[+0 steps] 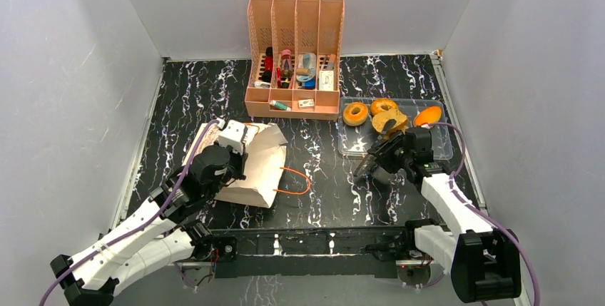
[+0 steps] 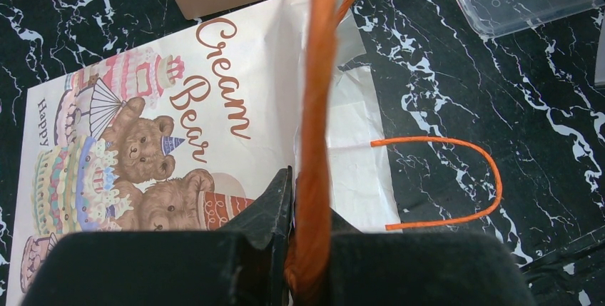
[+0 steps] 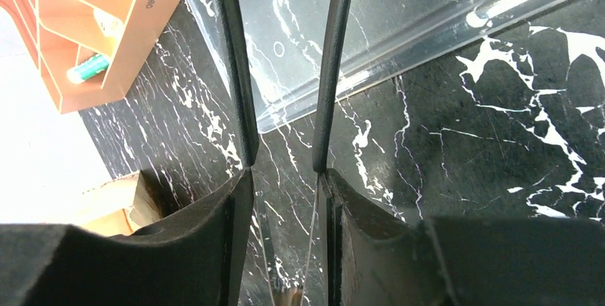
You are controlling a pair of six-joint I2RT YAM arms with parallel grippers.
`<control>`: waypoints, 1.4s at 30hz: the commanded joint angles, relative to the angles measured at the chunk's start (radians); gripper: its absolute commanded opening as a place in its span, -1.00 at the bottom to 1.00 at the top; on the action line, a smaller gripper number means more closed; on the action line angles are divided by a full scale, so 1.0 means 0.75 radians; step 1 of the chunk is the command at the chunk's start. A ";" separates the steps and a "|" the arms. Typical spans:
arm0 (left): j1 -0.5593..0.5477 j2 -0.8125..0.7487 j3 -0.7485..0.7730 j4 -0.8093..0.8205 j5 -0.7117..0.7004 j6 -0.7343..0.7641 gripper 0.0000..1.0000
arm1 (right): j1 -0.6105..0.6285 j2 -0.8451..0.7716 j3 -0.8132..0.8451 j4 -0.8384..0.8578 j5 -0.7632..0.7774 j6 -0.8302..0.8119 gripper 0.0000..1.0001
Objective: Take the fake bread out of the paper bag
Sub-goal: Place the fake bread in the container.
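Black marble table (image 1: 321, 160), white walls. Top: we see the paper bag (image 1: 260, 167) lying flat on the left, under the left claw (image 1: 230, 142). The fake bread (image 1: 389, 118) sits in the clear tray (image 1: 353, 143) at right, just beyond the right claw (image 1: 365, 165). Left wrist: claw clamped on the bag's orange cord handle (image 2: 314, 106). Right wrist: claw slightly parted, holding black-tipped tongs, over the tray's near edge.

right pincer (image 3: 283, 99) | parted, holding black-tipped tongs | above clear tray (image 3: 442, 43) rim, marble table (image 3: 499, 149) | organizer (image 3: 85, 6) upper-left
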State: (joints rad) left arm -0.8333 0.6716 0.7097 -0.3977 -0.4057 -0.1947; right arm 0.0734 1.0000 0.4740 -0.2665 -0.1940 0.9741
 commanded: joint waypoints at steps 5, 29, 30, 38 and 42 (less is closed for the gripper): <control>-0.002 -0.027 0.050 0.003 0.013 -0.012 -1.00 | -0.006 -0.061 -0.037 0.008 -0.005 0.012 -0.27; -0.001 -0.103 -0.035 0.134 0.353 0.156 -1.00 | 0.023 -0.344 0.112 -0.152 -0.193 -0.149 -0.42; -0.002 -0.098 -0.038 0.141 0.384 0.166 -1.00 | 0.045 -0.331 0.123 -0.147 -0.217 -0.156 -0.43; -0.001 -0.061 -0.077 0.202 0.540 0.217 -1.00 | 0.358 -0.289 0.213 -0.159 -0.163 -0.245 -0.47; -0.002 -0.031 -0.093 0.243 0.543 0.233 -1.00 | 0.492 -0.308 0.235 -0.205 -0.153 -0.273 -0.48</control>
State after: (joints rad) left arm -0.8333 0.6346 0.6483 -0.2825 -0.0456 -0.0509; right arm 0.3614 0.7891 0.5861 -0.4217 -0.3122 0.8143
